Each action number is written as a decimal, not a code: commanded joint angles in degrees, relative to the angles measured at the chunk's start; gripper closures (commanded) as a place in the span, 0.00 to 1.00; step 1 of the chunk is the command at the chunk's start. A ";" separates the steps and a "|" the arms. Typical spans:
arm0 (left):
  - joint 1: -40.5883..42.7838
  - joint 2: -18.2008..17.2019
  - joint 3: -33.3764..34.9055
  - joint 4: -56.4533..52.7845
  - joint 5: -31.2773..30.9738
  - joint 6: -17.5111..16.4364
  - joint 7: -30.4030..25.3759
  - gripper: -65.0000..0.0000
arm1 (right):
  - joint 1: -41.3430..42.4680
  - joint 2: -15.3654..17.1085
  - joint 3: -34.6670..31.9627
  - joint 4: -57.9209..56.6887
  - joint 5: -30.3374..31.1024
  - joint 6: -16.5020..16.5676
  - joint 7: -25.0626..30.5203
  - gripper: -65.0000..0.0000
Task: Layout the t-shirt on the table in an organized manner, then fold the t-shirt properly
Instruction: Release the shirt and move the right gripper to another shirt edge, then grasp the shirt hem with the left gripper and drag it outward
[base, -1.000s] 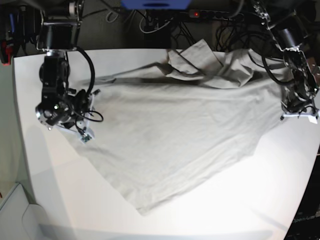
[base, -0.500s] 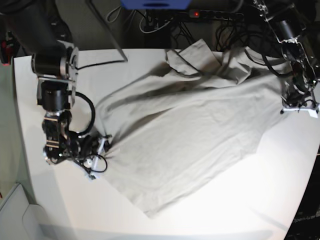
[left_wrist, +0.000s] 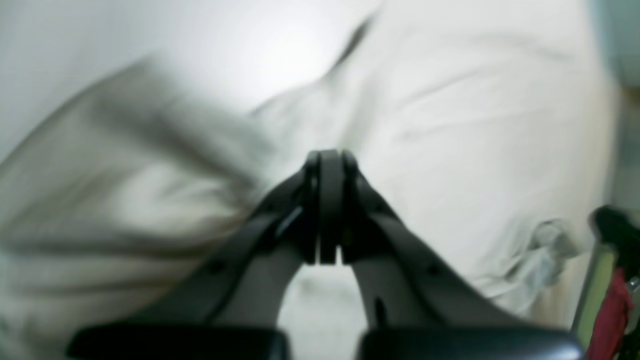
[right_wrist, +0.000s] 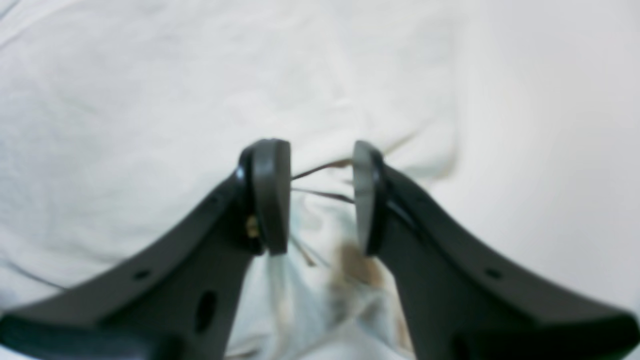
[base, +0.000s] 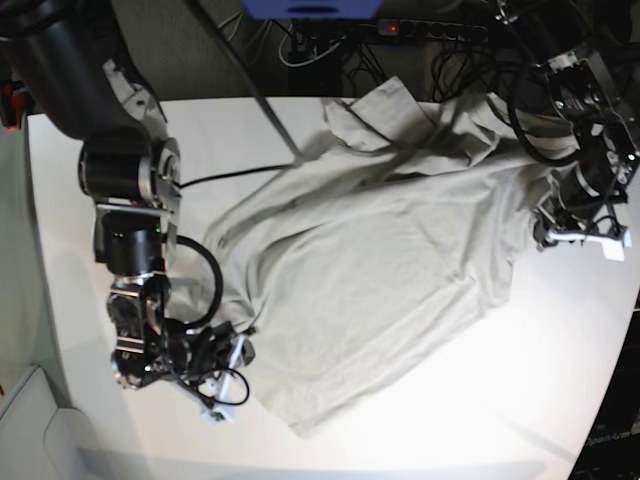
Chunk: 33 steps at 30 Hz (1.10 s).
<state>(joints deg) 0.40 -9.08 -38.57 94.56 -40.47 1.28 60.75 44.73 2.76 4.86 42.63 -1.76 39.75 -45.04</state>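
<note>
Spreading across the white tabletop (base: 480, 400), the t-shirt (base: 380, 260) bunches at the far edge, below dark cables (base: 330, 45). Left wrist view: left hand (left_wrist: 327, 210) clenched above cloth. Right wrist view: right hand (right_wrist: 320, 195) parted over the shirt's hem; grip unclear. No readable writing.

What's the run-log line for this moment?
stage: laying out | t-shirt: rumpled on table, top bunched | left gripper: shut at shirt edge | right gripper: jaws apart, cloth between them
</note>
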 joint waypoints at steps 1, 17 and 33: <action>-0.27 -0.63 -0.07 2.36 -1.60 0.17 0.39 1.00 | 1.03 0.36 0.10 3.30 0.66 0.25 -0.37 0.69; -20.40 2.97 23.75 -12.50 4.64 0.17 -12.18 1.00 | -24.99 7.92 0.46 51.30 0.84 0.25 -21.03 0.69; -48.62 13.70 39.67 -71.14 19.85 0.17 -38.73 1.00 | -39.85 10.47 8.02 71.43 0.84 0.25 -31.84 0.69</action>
<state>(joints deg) -46.06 4.29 1.17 22.46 -20.18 1.85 23.03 4.01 12.56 12.53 113.14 -0.82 40.05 -76.95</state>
